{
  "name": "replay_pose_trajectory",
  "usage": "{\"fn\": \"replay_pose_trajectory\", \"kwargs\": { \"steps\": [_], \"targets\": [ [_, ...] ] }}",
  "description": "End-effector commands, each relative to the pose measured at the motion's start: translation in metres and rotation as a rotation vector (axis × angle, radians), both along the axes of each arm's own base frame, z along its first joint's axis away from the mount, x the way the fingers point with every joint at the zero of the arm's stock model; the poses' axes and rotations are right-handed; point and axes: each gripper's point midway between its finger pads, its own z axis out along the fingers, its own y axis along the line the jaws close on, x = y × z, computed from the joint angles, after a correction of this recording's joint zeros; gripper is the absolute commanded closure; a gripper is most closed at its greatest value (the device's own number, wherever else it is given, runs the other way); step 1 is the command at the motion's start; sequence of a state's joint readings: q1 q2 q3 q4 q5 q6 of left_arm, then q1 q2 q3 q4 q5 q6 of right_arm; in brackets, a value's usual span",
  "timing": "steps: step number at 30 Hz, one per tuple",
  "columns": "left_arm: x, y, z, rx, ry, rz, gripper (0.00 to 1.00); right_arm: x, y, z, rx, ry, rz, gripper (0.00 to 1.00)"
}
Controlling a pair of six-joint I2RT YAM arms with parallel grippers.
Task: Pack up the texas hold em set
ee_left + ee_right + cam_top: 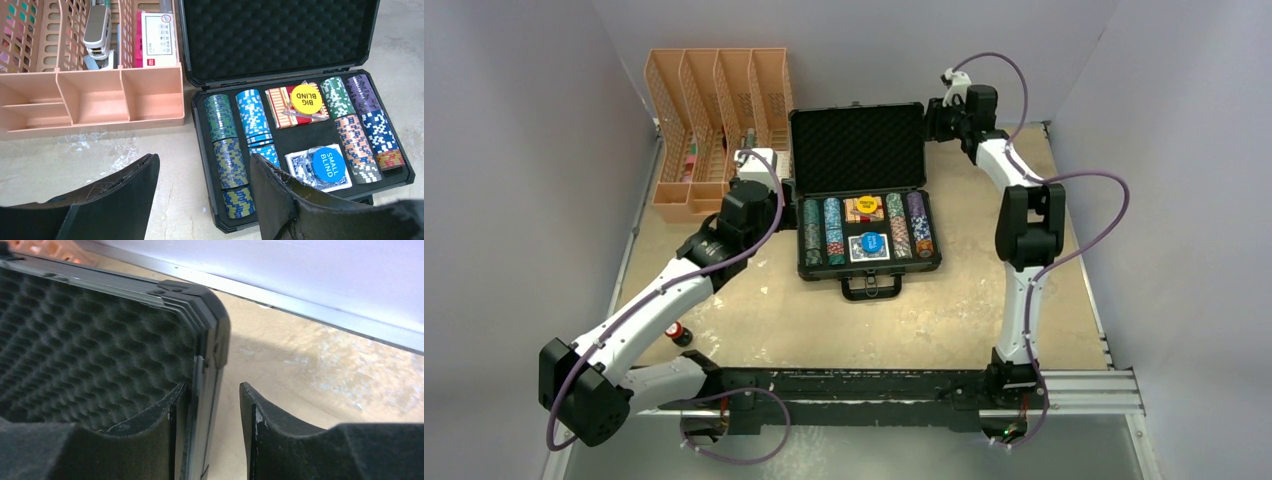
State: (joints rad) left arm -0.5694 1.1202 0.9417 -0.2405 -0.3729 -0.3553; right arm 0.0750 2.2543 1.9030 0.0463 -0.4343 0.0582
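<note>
The black hard case (934, 262) lies open mid-table with its foam-lined lid (857, 148) upright and its handle (871, 288) toward me. Rows of multicoloured poker chips (833, 232), a red deck (864, 209) under a yellow "BIG BLIND" disc (306, 98) and a blue deck (870, 246) under a blue "SMALL BLIND" disc (327, 164) sit in the base. My left gripper (776, 190) is open and empty by the case's left side, over its left edge in its wrist view (205, 170). My right gripper (932, 120) is open and straddles the lid's right edge (212, 395), one finger on the foam side.
An orange slotted file organiser (714, 120) stands at the back left, close to the case, with small items in its slots (100, 107). A small red-and-black bottle (679, 333) stands near the left arm. Grey walls enclose the table on three sides.
</note>
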Motion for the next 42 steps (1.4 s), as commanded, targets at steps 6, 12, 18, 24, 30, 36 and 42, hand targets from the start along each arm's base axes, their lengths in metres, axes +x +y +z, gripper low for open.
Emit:
{"fn": "replay_pose_trajectory", "kwargs": {
  "steps": [6,12,18,24,30,36,42],
  "targets": [
    [0.008,-0.001,0.007,0.005,-0.028,-0.004,0.34,0.013,-0.039,0.038,-0.12,-0.075,-0.254,0.72],
    [0.01,-0.001,-0.001,0.021,0.004,0.011,0.35,0.015,-0.033,0.034,-0.162,-0.061,-0.267,0.89],
    [0.013,0.006,0.01,-0.012,-0.029,0.074,0.35,-0.012,-0.028,0.081,-0.191,-0.198,-0.288,1.0],
    [0.021,0.0,0.051,-0.093,-0.076,0.096,0.35,-0.058,-0.031,0.117,-0.2,-0.381,-0.331,1.0],
    [0.034,-0.006,0.112,-0.21,-0.167,0.134,0.36,-0.103,-0.027,0.112,-0.192,-0.405,-0.359,1.0],
    [0.039,-0.023,0.139,-0.311,-0.218,0.079,0.36,-0.161,-0.029,0.11,-0.058,-0.299,-0.416,0.88],
    [0.033,-0.038,0.129,-0.3,-0.166,-0.009,0.36,-0.215,-0.031,0.092,0.033,-0.154,-0.433,0.61]
  ]
}}
